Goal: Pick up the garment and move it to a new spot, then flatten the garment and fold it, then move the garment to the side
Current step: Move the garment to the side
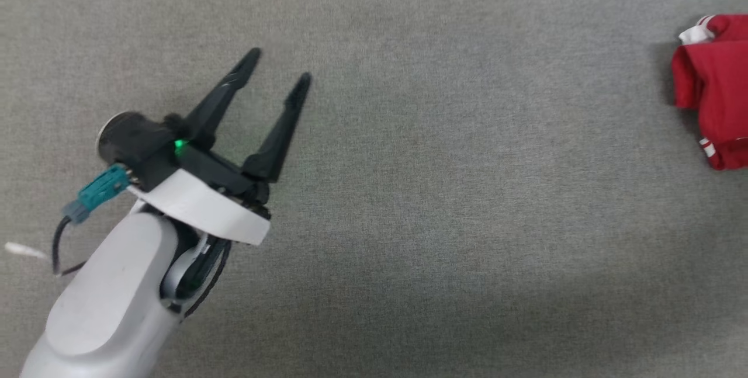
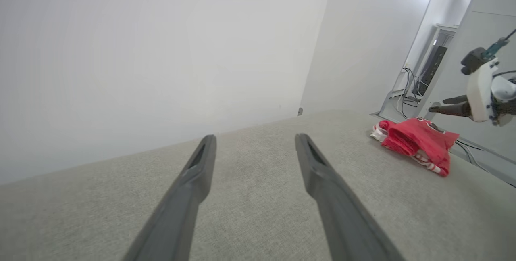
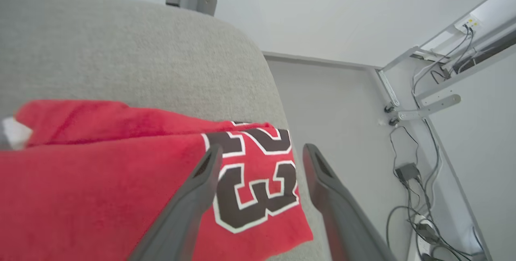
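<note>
The garment (image 1: pixel 716 86) is a red jersey bunched into a folded heap at the far right edge of the grey cloth-covered table (image 1: pixel 438 162). In the right wrist view the garment (image 3: pixel 100 172) shows a black, white-outlined number near the table's rim. My right gripper (image 3: pixel 262 148) hovers open just above it, holding nothing. From the left wrist view, the right gripper (image 2: pixel 439 105) hangs over the garment (image 2: pixel 419 144). Far from the garment, my left gripper (image 1: pixel 279 64) is open and empty at the table's left, and its spread fingers frame the bare table in its own wrist view.
The table's rounded edge (image 3: pixel 278 103) drops to a pale floor beside the garment. Cables and a power strip (image 3: pixel 419 228) lie on that floor by a metal frame (image 3: pixel 427 107). A white wall (image 2: pixel 161 51) stands behind the table.
</note>
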Tool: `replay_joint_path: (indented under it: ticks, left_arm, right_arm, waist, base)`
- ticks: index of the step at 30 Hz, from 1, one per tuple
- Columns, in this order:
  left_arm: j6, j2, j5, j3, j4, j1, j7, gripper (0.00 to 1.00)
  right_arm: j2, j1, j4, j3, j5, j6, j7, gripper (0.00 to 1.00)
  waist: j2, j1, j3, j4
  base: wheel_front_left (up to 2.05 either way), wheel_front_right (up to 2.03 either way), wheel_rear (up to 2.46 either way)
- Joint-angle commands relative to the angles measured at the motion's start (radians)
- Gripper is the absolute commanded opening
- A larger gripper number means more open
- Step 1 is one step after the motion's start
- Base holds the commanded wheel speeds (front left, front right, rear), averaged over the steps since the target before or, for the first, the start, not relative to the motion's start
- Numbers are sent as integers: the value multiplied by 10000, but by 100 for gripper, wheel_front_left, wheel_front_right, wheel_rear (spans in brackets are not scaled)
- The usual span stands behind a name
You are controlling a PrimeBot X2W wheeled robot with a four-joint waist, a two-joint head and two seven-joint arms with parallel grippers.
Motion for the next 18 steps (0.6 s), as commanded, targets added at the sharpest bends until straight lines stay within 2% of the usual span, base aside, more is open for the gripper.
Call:
replay_joint_path:
  ticks: [1,6,18]
  left_arm:
    - [-17,3,-60,65,-8,185,-48,100]
    - [-17,72,-11,769,139,908,-49,100]
    - [-8,-132,629,3020,245,2813,-50,100]
  right_arm:
    - [49,-73,-83,-41,50,-25,-118,100]
    - [605,219,-393,3,659,-25,-873,100]
    - [1742,1909,-1879,1558,2373,-25,-2345,100]
  waist:
    - [0,0,-164,-16]
    - [0,0,-723,14]
    - [0,0,-2070,284]
  base:
    - [0,0,0]
    - [0,0,0]
    - [0,0,0]
